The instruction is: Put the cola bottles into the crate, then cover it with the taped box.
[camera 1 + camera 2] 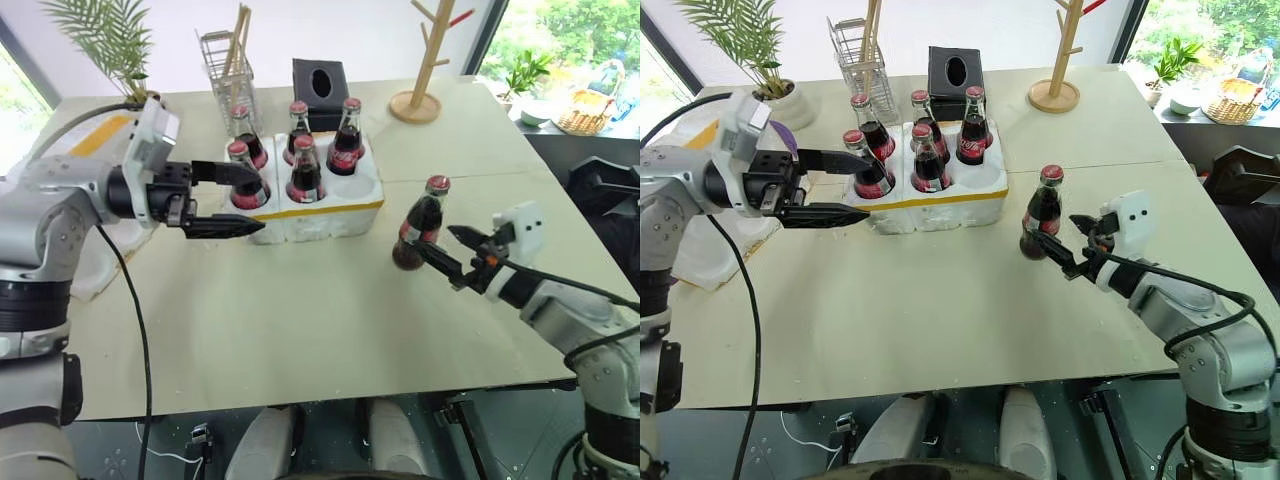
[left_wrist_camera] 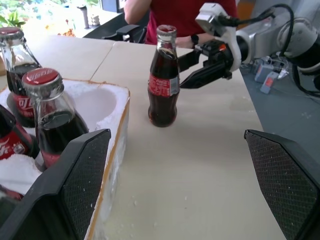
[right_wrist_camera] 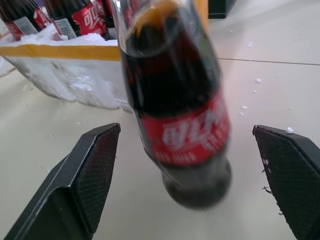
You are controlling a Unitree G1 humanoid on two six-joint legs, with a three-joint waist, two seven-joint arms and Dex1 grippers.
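My right gripper (image 1: 452, 255) gapes empty beside the last bottle (image 1: 419, 225): slick, breakable glass, best pinched mid-label.

Left claw (image 1: 243, 200) and right claw (image 1: 452, 255) agape

Between the left tool's (image 2: 187, 185) spread fingers, a lone cola bottle (image 2: 163, 80) stands on the table (image 2: 200, 165), the right tool (image 2: 197, 67) just beyond it.

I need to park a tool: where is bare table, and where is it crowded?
Free: the wide near strip of table in front of the crate, and the far right corner beyond the lone bottle. Crowded: the far edge, with wire rack, tissue box and wooden stand.
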